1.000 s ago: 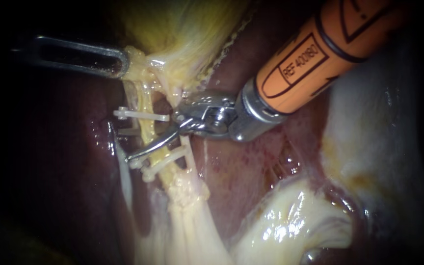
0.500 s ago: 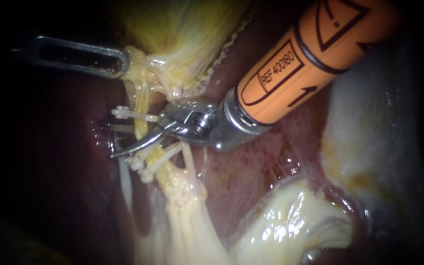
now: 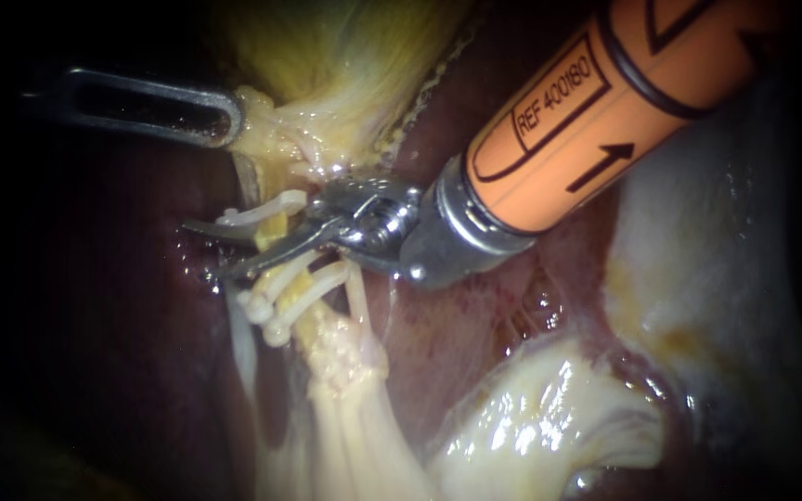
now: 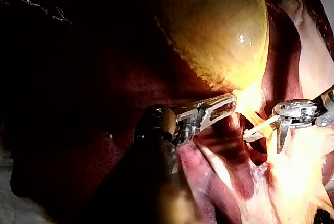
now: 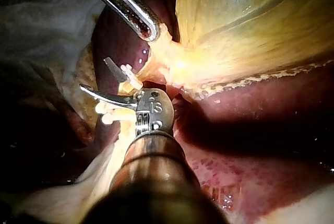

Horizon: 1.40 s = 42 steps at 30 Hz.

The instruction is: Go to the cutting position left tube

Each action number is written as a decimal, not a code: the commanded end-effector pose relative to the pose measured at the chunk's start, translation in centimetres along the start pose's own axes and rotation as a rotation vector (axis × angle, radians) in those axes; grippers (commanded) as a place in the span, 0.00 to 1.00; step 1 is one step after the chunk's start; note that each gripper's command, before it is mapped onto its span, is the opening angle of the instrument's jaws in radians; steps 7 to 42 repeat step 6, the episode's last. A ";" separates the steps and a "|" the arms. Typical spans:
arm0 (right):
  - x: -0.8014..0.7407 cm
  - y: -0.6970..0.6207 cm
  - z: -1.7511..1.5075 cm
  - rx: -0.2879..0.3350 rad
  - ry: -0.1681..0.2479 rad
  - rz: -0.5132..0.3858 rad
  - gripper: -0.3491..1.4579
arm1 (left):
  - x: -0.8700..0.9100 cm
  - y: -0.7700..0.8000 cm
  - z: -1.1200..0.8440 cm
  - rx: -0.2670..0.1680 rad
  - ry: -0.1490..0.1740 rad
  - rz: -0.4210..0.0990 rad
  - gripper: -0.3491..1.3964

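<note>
The left tube [image 3: 277, 232] is yellow and runs down from the gallbladder [image 3: 345, 56]. It carries one white clip [image 3: 262, 210] above and two white clips [image 3: 288, 295] below. My right instrument [image 3: 204, 249], on an orange shaft, has thin blades that stand open across the tube between the upper clip and the lower pair. In the right wrist view the blades [image 5: 96, 76] fork apart beside the clip. My left instrument [image 3: 230, 117], a slotted jaw, is shut on gallbladder tissue above the clips and holds it taut; the left wrist view shows its jaws [image 4: 228, 102] on that tissue.
Dark liver [image 3: 95, 306] lies left of and behind the tube. A frayed pale strand [image 3: 345, 371] continues below the lower clips. Glistening pale fat [image 3: 549, 417] sits at the lower right, and whitish tissue [image 3: 698, 232] lies under the orange shaft.
My right instrument has moved left and slightly up, and its blades now straddle the tube just under the upper clip, which has tilted. The left instrument has held still.
</note>
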 end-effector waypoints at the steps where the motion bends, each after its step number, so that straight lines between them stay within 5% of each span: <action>1: -0.01 0.01 0.00 -0.001 -0.001 0.000 0.77 | 0.00 0.00 0.00 0.000 0.000 0.000 0.00; 42: -0.02 0.01 0.00 0.000 -0.001 0.000 0.77 | 0.00 0.00 0.00 0.000 0.000 0.000 0.00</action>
